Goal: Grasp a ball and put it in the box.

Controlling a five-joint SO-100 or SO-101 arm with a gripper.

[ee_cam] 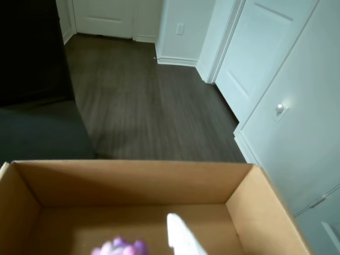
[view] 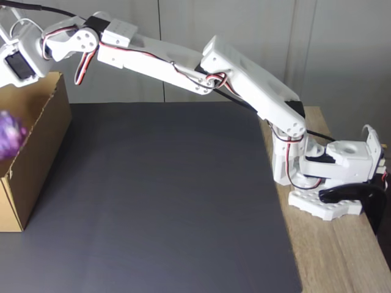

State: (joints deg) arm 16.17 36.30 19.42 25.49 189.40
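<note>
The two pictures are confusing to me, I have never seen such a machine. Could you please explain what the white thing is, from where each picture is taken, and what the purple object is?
The white thing is a small robot arm, clamped at the edge of a wooden table. A dark mat covers most of the table.

The fixed view comes from a camera standing still, looking at the table. The arm stretches far to the picture's left, over a brown cardboard box.

The wrist view comes from a camera riding on the arm itself, so it looks down into the open box, with the room's dark floor and white doors behind.

The purple object is a knobby ball. It looks blurred in both views, just above or inside the box. The white shape beside it is probably a gripper finger. The gripper is open and has released the ball.
</note>
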